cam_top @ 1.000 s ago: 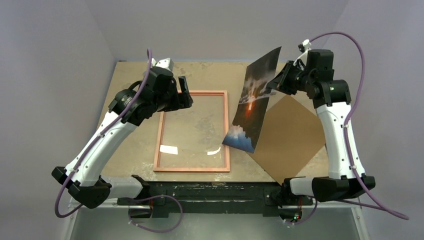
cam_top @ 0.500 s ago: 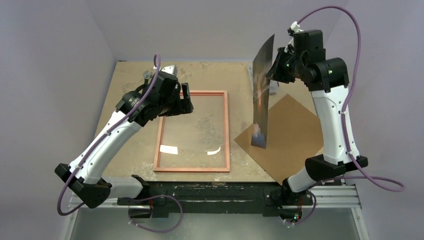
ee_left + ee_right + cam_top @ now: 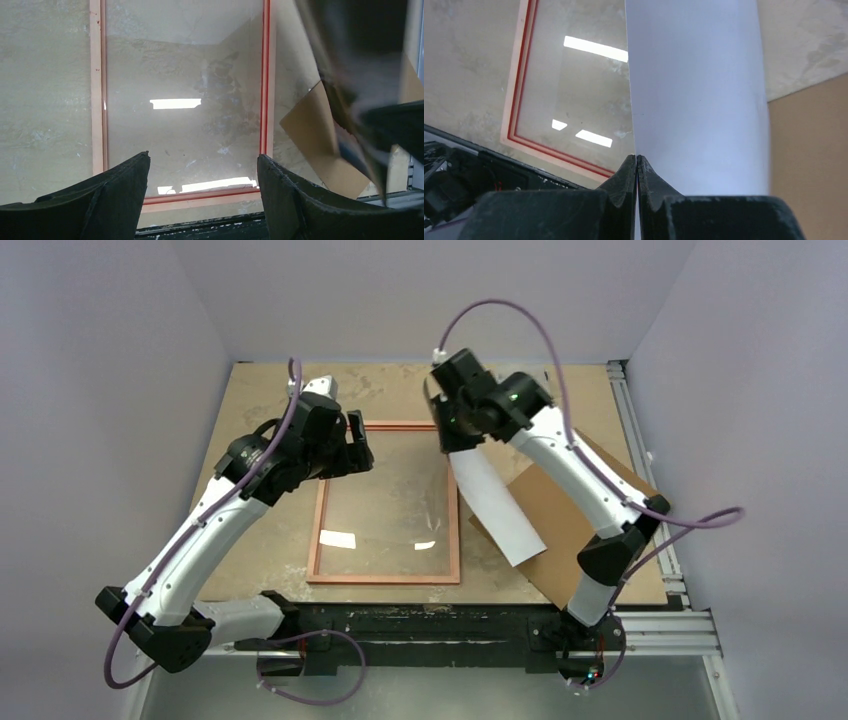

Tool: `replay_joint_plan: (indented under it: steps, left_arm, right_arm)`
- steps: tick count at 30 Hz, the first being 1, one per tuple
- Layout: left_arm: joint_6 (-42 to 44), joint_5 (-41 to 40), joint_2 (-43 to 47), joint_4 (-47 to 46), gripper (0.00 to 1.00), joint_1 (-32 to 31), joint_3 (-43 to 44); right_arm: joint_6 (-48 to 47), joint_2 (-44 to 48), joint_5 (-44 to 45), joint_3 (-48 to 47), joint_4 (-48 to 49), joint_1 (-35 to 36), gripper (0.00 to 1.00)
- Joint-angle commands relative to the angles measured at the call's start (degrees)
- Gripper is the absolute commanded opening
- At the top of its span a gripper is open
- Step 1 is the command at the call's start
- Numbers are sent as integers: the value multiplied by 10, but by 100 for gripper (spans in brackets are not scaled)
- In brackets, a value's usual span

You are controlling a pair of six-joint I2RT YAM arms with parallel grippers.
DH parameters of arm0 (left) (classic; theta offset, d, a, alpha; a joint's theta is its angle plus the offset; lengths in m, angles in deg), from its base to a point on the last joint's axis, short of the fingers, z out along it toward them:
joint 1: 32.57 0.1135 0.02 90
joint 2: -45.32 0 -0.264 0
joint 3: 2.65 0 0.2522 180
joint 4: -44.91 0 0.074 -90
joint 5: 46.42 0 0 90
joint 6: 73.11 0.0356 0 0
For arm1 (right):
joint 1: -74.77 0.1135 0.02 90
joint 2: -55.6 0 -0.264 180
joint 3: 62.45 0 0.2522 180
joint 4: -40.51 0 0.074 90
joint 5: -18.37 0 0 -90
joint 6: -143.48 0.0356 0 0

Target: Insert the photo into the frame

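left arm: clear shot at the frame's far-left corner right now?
Likely yes. The left gripper hangs open above that end of the frame, nothing between. The photo, pinched in the right gripper, is over by the frame's right edge.

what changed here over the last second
The right gripper, shut on the photo, swung left toward the frame; the photo now shows its white back. The left gripper stayed open by the frame's far left corner; frame and backing board unmoved.

The photo (image 3: pixel 495 505) is showing a plain white back; the frame (image 3: pixel 318 530) is showing pale copper, red inner line; backing board (image 3: pixel 562 542) is looking flat brown; tabletop (image 3: pixel 400 390) mottled beige.
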Motion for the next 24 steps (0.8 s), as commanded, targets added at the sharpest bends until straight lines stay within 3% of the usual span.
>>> replay_joint_plan:
  steps: [1,4,7,10,14,18,24]
  left_arm:
    - [-7,-20,17,0,76,5,-4]
    - [-8,-25,25,3,76,6,-6]
    - [-10,-27,32,1,76,6,-11]
    - [-11,-24,33,0,76,6,-17]
    - [-14,-2,30,-17,76,8,-38]
    - [-23,42,15,-45,76,10,-77]
    - [-92,146,16,-160,76,13,-211]
  right_arm:
    - [36,-15,-12,45,85,51,0]
    - [48,-9,-84,97,172,54,4]
    - [70,-3,-170,149,254,54,52]
    - [72,-2,-196,168,283,52,81]
    - [78,14,-244,213,317,22,88]
    - [90,41,-333,307,374,-70,88]
    - [15,49,-311,407,353,-225,87]
